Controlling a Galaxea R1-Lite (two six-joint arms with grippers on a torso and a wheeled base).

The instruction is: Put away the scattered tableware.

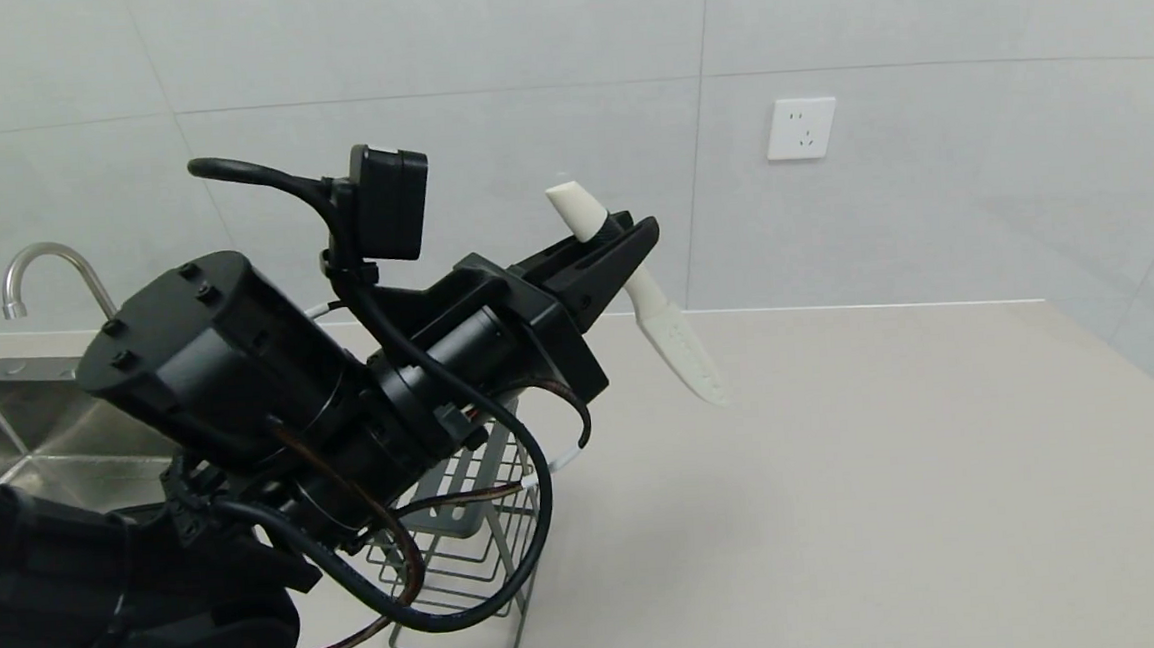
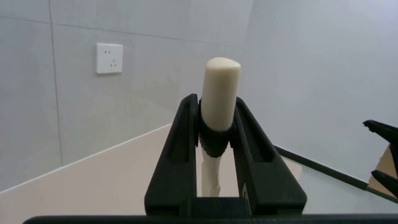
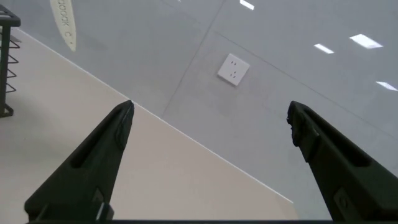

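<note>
Head view: the left gripper (image 1: 622,246), at the centre of the frame, is clamped on the handle of a white knife (image 1: 681,346). The knife is held in the air, tilted, with the butt of the handle toward the upper centre and the blade slanting down to the right, above a pale counter (image 1: 896,465). Below the arm, at lower centre, stands a wire rack (image 1: 471,561). At the left edge are a steel sink (image 1: 2,419) and a curved tap (image 1: 43,266), and a wall socket (image 1: 801,128) sits at upper right. Left wrist view: the two black fingers (image 2: 180,143) press on either side of the knife at a dark collar, with the rounded cream butt rising past their tips and a bit of the blade showing beneath. Right wrist view: the right gripper (image 3: 211,115) is spread wide with nothing between its fingers, and the knife's blade tip, the rack's edge and the socket lie beyond it. The knife looks light and stiff, and its smooth handle is likely to slip. The blade may be brittle and sharp, so the handle near the collar is probably the safe place to hold it. Count: one knife, one rack, one sink, one tap, one socket, two grippers.
</note>
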